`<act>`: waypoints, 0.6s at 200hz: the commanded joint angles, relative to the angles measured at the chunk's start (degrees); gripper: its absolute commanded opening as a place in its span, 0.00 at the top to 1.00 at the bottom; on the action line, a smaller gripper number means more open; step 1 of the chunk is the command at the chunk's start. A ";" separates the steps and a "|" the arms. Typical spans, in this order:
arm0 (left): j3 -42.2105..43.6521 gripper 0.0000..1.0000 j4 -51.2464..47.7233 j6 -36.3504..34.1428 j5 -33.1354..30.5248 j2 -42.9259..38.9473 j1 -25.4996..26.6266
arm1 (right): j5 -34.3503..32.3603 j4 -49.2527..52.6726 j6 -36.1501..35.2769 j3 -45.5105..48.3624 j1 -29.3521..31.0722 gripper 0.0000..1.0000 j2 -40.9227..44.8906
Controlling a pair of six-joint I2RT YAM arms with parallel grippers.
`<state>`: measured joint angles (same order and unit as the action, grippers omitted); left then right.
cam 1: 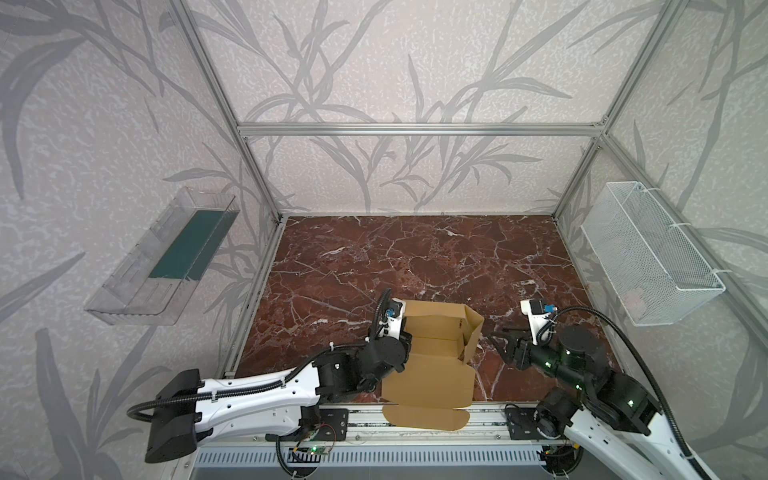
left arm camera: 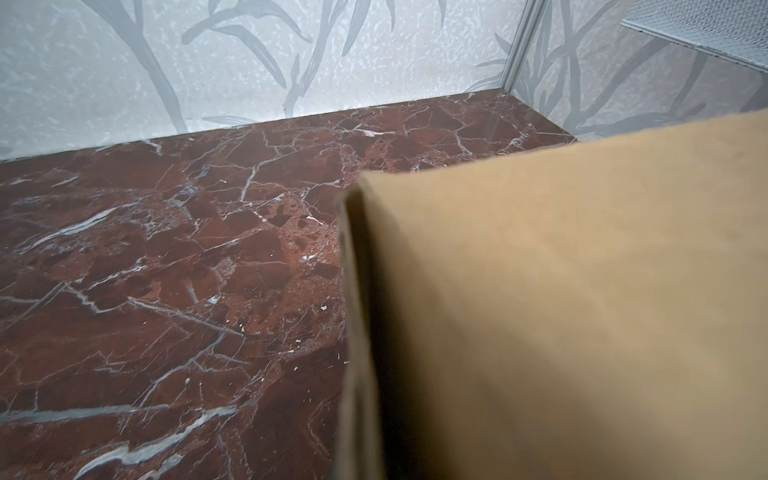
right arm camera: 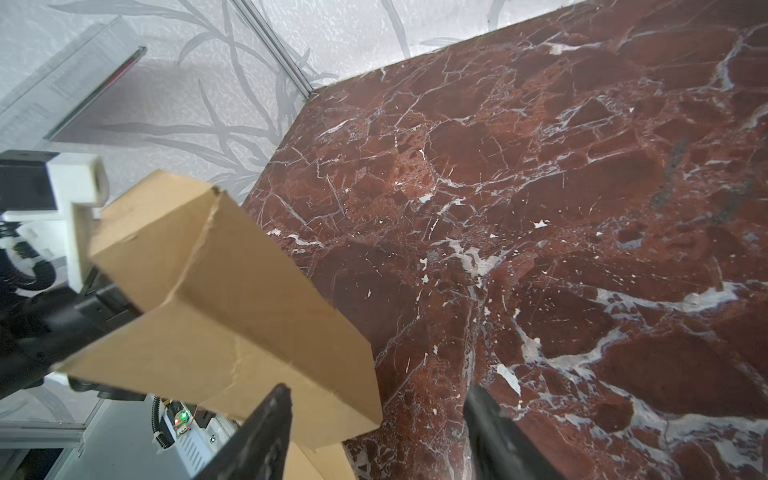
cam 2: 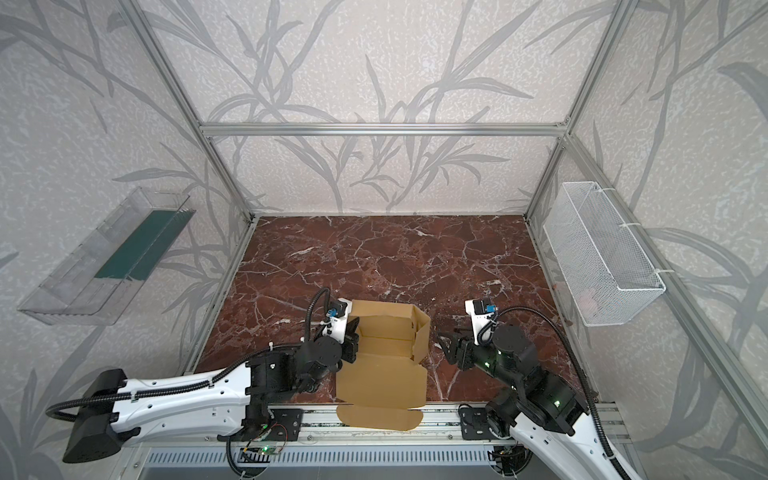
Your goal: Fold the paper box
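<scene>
1. The paper box [cam 1: 432, 374] sits at the near middle of the table [cam 1: 415, 257], half formed. Its far and right walls stand up. The lid panel lies flat toward the near edge, and its end flap overhangs onto the rail [cam 1: 486, 415].
2. It looks like thin cardboard, so it is probably very light, stiff across each panel and springy at the creases. Raised walls are likely to flop open unless held. It should slide easily on the smooth table. The edges crush readily, and one corner crease already looks ragged in the right wrist view.
3. The best hold is probably a pinch on a panel's free edge close to a crease, away from slits, with one side steadied while the other is folded.
4. The left end effector [cam 2: 352, 334] is fully closed at the box's left wall and seems to pinch that wall. The left wrist view shows cardboard across its right half, no fingers.
5. The right end effector [right arm camera: 378, 390] stands partly open and empty, just right of the standing right wall, apparently not touching it.
6. Nothing shows inside the box. The clear tray [cam 1: 137, 266] on the left wall holds a flat dark green piece [cam 1: 189, 245]. The wire basket [cam 1: 648, 257] on the right wall shows something pale at its near end, too faint to tell.
</scene>
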<state>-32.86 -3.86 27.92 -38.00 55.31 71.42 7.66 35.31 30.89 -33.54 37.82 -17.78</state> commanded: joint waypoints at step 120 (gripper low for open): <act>-1.49 1.00 -2.09 2.04 -0.74 3.66 0.26 | 10.86 -19.74 -5.47 10.36 0.59 0.36 -7.66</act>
<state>-32.97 -4.69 29.17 -40.27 58.17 71.29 17.10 20.99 27.03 -24.18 38.02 -25.54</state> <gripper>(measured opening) 0.048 0.647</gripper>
